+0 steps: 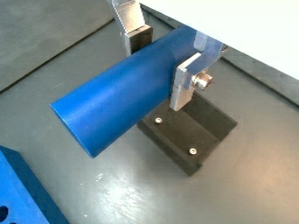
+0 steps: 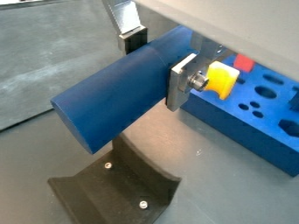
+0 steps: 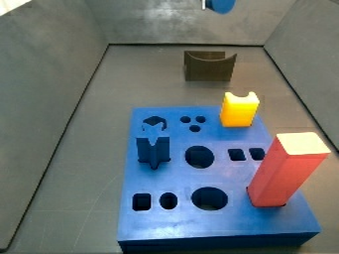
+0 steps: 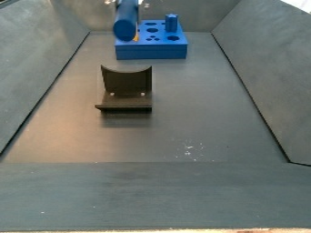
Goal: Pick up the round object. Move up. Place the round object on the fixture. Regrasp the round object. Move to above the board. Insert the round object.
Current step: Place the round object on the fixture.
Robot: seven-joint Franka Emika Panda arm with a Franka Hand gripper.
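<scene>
My gripper (image 1: 160, 66) is shut on the round object (image 1: 122, 92), a plain blue rod held crosswise between the silver fingers (image 1: 186, 80). It shows the same way in both wrist views (image 2: 117, 96). The rod hangs in the air above the fixture (image 1: 191, 131), a dark block with a U-shaped notch standing on the grey floor (image 2: 117, 188). In the side views the rod sits at the top edge (image 3: 221, 5) (image 4: 125, 20), above and apart from the fixture (image 3: 208, 65) (image 4: 124, 86). The blue board (image 3: 219, 213) lies beyond the fixture (image 4: 152, 50).
On the board stand a yellow block (image 3: 239, 107), a tall red block (image 3: 284, 169) and a short notched blue peg (image 3: 153, 149). Several open holes show in its top. Sloping grey walls (image 4: 36, 91) close in the floor on both sides.
</scene>
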